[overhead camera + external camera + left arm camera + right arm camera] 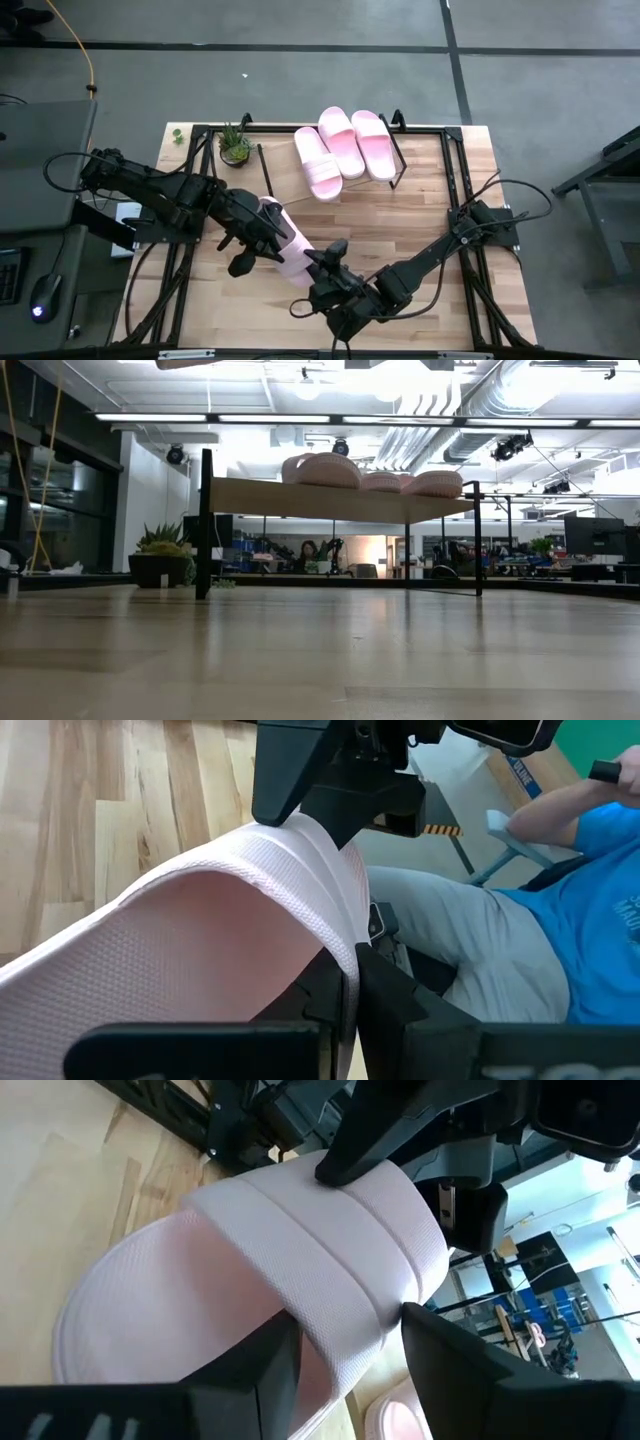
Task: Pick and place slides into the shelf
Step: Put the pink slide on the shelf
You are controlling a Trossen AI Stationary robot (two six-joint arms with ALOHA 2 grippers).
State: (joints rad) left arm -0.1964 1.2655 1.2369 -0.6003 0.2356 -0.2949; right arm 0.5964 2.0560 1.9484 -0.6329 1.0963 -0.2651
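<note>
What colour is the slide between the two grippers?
Pale pink slide, clearest in the right wrist view.

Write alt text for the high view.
Both grippers meet on one pink slide at the table's middle: the left gripper is shut on it, the right gripper at its other end. Three more slides sit on the shelf beside a potted plant.

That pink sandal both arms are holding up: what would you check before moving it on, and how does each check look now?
1. Left gripper shut on the fourth slide: ok.
2. Right gripper around its strap, fingers either side: ok; firm grip: cannot tell.
3. Slide lifted off the table: ok.
4. Shelf has space left of three slides: ok.
5. Plant beside shelf clear of path: cannot tell.
</note>
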